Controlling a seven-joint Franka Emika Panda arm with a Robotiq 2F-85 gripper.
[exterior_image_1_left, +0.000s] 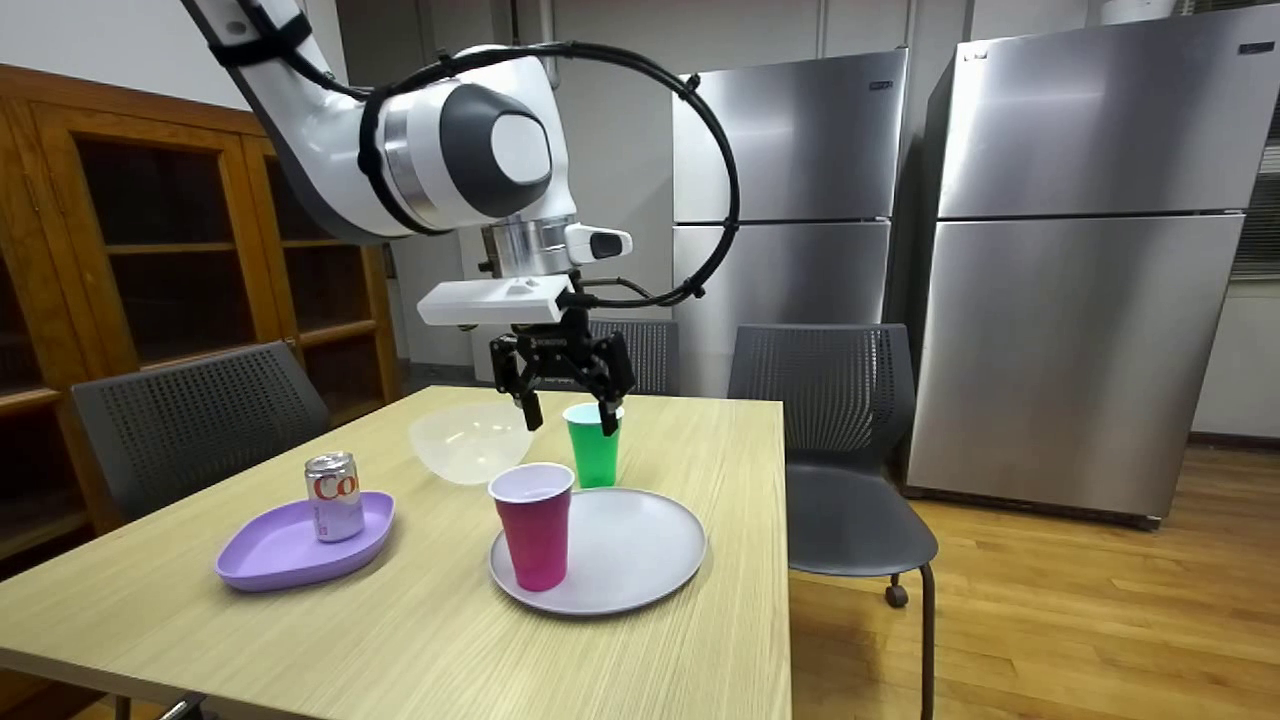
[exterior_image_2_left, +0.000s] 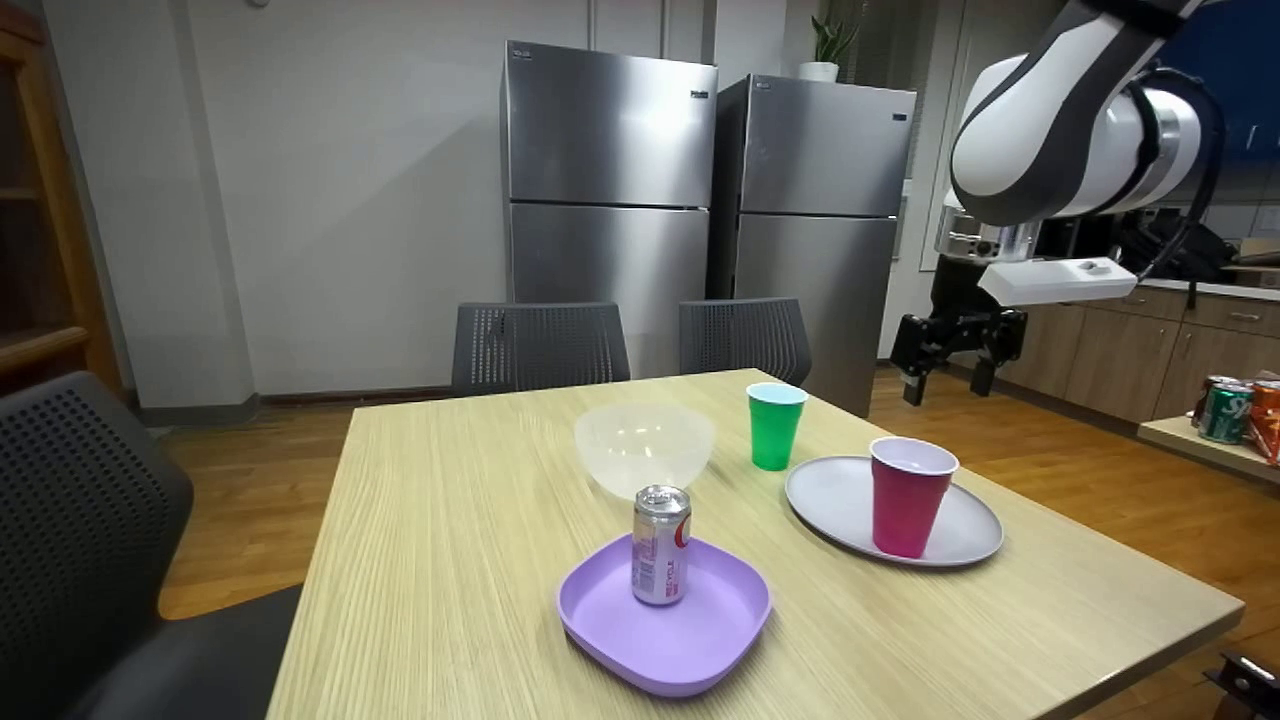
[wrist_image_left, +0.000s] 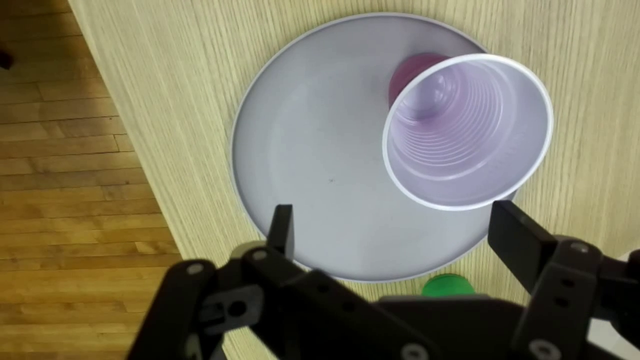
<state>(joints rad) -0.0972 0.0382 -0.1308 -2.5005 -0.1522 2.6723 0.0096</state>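
Tapered magenta plastic cup (wrist_image_left: 467, 132), ribbed inside, upright on smooth round gray plate (wrist_image_left: 320, 150).
Near an edge of the wood-grain surface (exterior_image_1_left: 430, 615); higher up, wide-spread jaws, touching neither.

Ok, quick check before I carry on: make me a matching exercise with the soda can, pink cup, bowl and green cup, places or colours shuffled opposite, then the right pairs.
Things
1. soda can
2. pink cup
3. bowl
4. green cup

Place or colour
A. whitish and translucent
B. standing on the gray plate
C. standing just beside the gray plate
D. standing on the purple tray

Pairs: 1-D, 2-B, 3-A, 4-C
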